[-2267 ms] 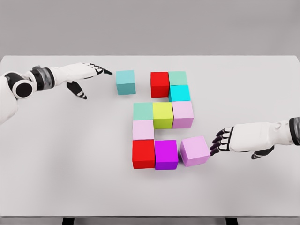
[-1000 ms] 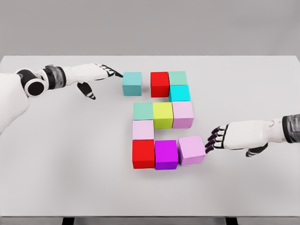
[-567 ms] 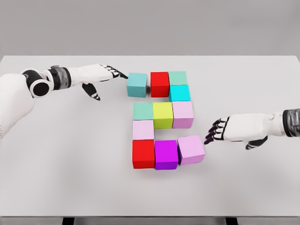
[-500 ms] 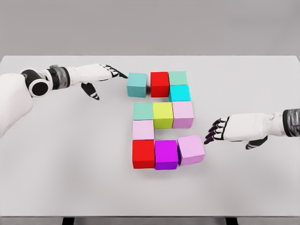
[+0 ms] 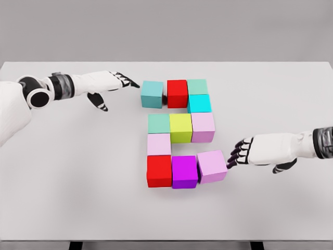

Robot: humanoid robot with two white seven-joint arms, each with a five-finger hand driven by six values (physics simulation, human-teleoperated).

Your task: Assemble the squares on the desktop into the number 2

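1. left hand [image 5: 106,83] reaches flat, fingers open and empty, tips just beside the teal cube [image 5: 152,94] at the top row's left end.
2. right hand [image 5: 260,150], fingers spread and empty, fingertips near the slightly turned lilac cube [image 5: 212,166] ending the bottom row.
3. coloured cubes sit on the white surface [image 5: 78,172].

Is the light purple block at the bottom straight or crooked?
Crooked. The light purple block is turned a little, its edges not parallel with the purple block beside it.
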